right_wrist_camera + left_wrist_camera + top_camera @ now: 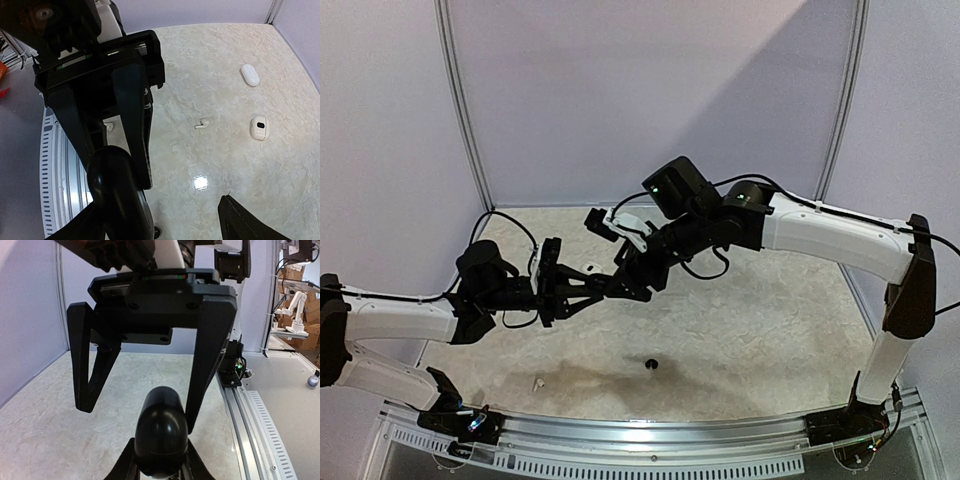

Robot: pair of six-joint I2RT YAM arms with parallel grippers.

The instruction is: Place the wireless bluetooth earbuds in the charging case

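Top view: the left gripper point(597, 291) and right gripper point(632, 278) meet above the middle of the table point(770, 340). 1 black earbud point(651, 363) lies near; 1 white earbud point(537, 382) lies near-left.

Left wrist: its fingers point(125, 466) clamp a black charging case point(161, 432). The right gripper's jaws stand wide apart.

Right wrist: a stemmed white bud point(201, 124) lies near a white case point(259, 128).

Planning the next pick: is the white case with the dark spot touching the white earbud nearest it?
Apart. The right wrist view shows bare tabletop between the white earbud and that white case.
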